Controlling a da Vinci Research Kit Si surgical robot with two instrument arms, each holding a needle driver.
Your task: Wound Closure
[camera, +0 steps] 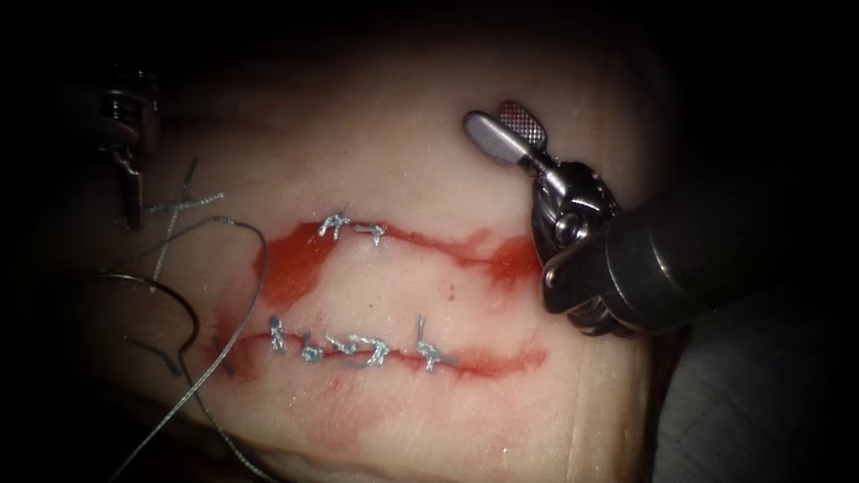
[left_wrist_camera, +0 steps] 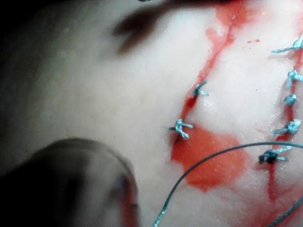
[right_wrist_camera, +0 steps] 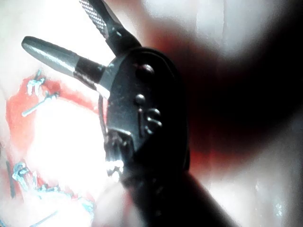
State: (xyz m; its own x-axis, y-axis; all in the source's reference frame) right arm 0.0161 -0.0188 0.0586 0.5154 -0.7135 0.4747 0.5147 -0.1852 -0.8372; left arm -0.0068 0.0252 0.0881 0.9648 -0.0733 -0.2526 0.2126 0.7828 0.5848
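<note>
Needle (camera: 174,309): thin dark curve lying at the 9 o'clock edge of the tissue (camera: 429,116), left of the cuts; no tool grips it; whether its point sits in the tissue cannot be told

Thread (camera: 234,268): grey strand looping over the needle's curve, running down toward 7 o'clock and off the tissue; the left wrist view shows it (left_wrist_camera: 203,158) arching across a pool of red fluid (left_wrist_camera: 208,161); held by neither tool

Cut, upper (camera: 403,241): runs from 9 to 3 o'clock, two knots (camera: 353,228) on it, red fluid (camera: 291,268) pooled at its left end and more at its right end

Cut, lower (camera: 403,353): parallel, toward 6 o'clock, carrying a row of knots (camera: 358,347) with short cut ends standing up

Cut ends of thread (camera: 183,204): loose pale pieces crossing each other at 9 o'clock, above the needle

Right tool (camera: 503,125): enters from 3 o'clock, tip at about 1 o'clock over bare tissue above the upper cut's right end; jaws spread apart in a narrow V, gripping nothing; well apart from the needle, which lies across the tissue at 9 o'clock. The right wrist view confirms the spread, empty jaws (right_wrist_camera: 71,35)

Left tool (camera: 130,179): at 10 o'clock in shadow, tip pointing down, near the loose thread pieces and above the needle; jaw state cannot be told, and no hold on anything can be made out
</note>
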